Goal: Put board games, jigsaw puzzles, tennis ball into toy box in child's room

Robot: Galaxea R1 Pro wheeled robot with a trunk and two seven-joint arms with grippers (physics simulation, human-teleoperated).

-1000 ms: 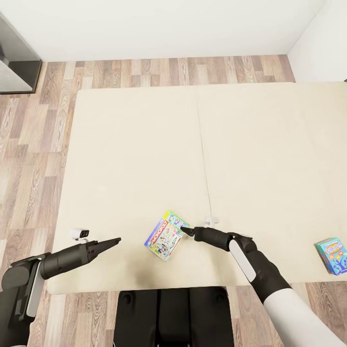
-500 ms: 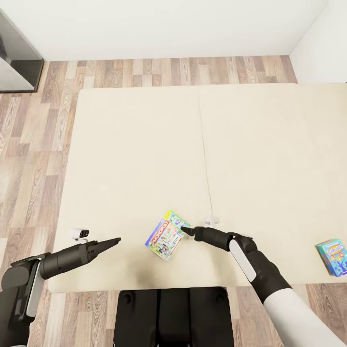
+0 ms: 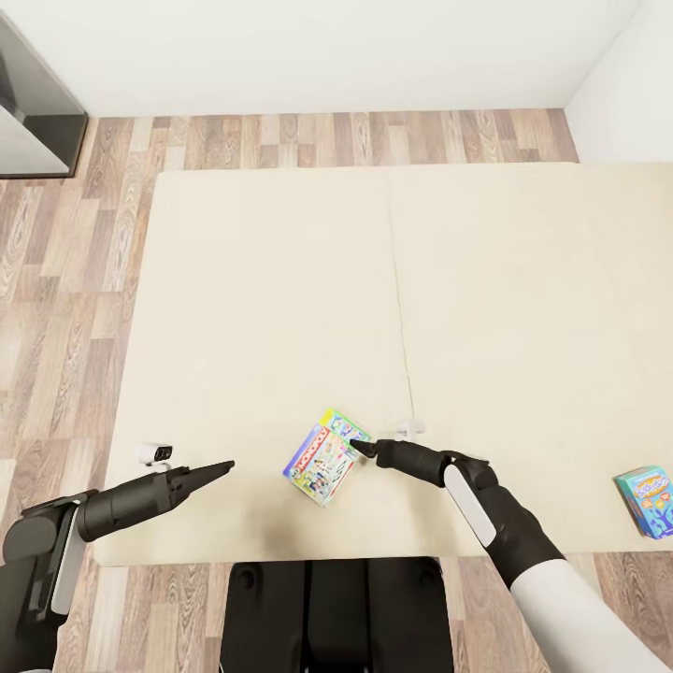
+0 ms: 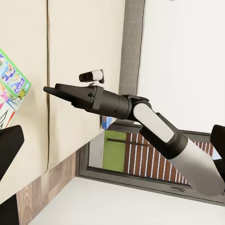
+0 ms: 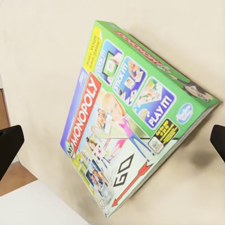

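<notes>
Change since a second before: nearly nothing among the things; the whole head picture had slid slightly, which was the camera; both arms held their poses.
Bed (image 3: 280, 280): wide, flat, plain beige mattress in two sections with a thin seam running down the middle, matte and smooth, filling the centre of the head view.
Floor (image 3: 56, 280): wood planks in mixed brown and grey tones, along the top and left of the frame.
Walls (image 3: 327, 47): plain white, across the top and upper right.
Green-edged board game (image 3: 324, 456): flat rectangular box lying on the mattress, lower centre of the frame, turned at an angle; glossy busy lid with a red MONOPOLY banner, cartoon figures, blue panels and a red GO arrow, clear in the right wrist view (image 5: 136, 117).
Small blue board game (image 3: 647, 501): flat box with a teal edge, lying on the mattress at the lower right edge, well apart from the green one.
Right gripper (image 3: 360, 449): black, tapering, its tip just beside the green-edged box's right side; jaws spread apart, one dark finger (image 5: 9, 147) at each edge of its wrist view with the box between them, not clamped.
Left gripper (image 3: 222, 466): black, pointed, over the mattress left of the box, apart from it; jaws spread, grasping nothing.
</notes>
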